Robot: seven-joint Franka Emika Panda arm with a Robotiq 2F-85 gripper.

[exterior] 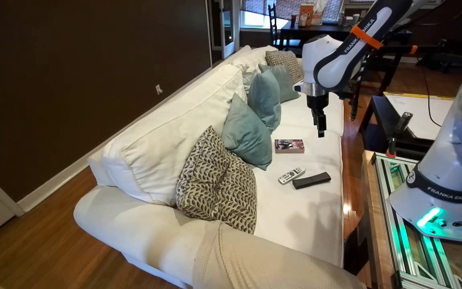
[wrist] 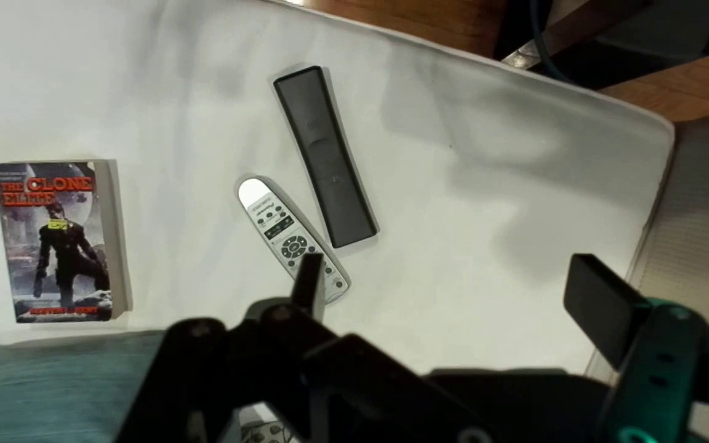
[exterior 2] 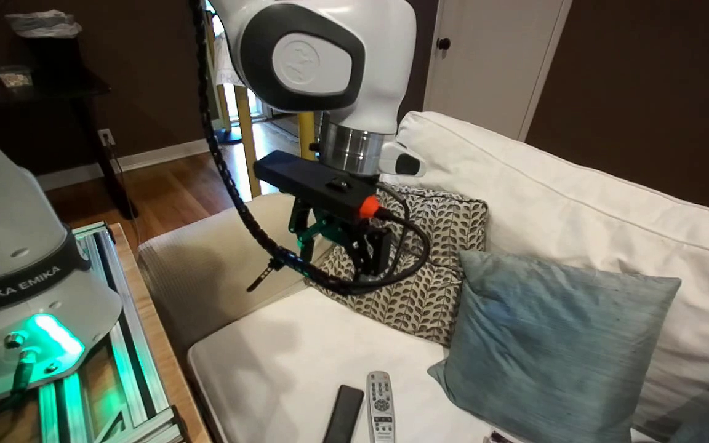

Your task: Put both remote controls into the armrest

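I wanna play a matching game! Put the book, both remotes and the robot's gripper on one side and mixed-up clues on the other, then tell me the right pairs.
Things:
1. silver remote
2. gripper
3. book
4. black remote

Clues:
A. has red letters on its cover
B. open, in the air above the seat
C. lying closest to the seat's front edge
D. many small buttons facing up

Right pairs: 1-D, 2-B, 3-A, 4-C
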